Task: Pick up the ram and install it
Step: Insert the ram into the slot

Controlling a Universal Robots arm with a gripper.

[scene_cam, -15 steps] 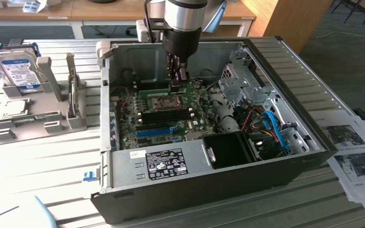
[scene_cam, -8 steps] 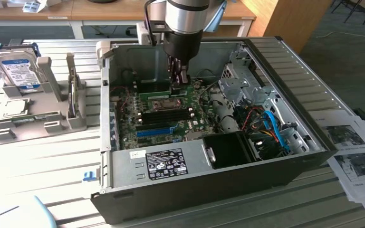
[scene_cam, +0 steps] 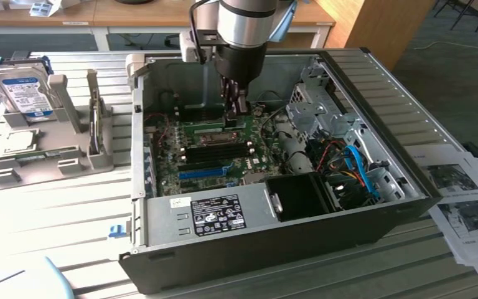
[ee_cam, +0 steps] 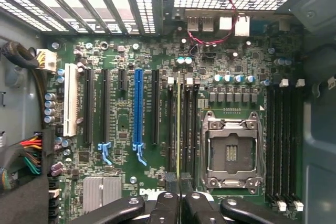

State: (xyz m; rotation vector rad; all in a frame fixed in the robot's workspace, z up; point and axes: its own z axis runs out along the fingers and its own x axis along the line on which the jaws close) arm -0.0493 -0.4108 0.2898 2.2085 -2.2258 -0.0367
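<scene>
My gripper (scene_cam: 237,118) reaches down inside the open computer case (scene_cam: 405,149), over the green motherboard (scene_cam: 222,152). In the wrist view the ram (ee_cam: 178,124) appears edge-on as a thin yellow-green strip. It runs out from between the fingertips (ee_cam: 170,181) of the gripper (ee_cam: 179,180), which is shut on it. The strip lines up along the black memory slots (ee_cam: 185,124) beside the CPU socket (ee_cam: 231,153). Whether its lower edge touches a slot I cannot tell.
A bright blue long slot (ee_cam: 138,106) and black card slots lie beside the memory slots. The drive cage (scene_cam: 318,103) and blue cables (scene_cam: 360,171) crowd the exterior view's right side of the case. A hard drive (scene_cam: 25,93) stands in a grey holder (scene_cam: 48,156). Papers (scene_cam: 463,205) lie beside the case.
</scene>
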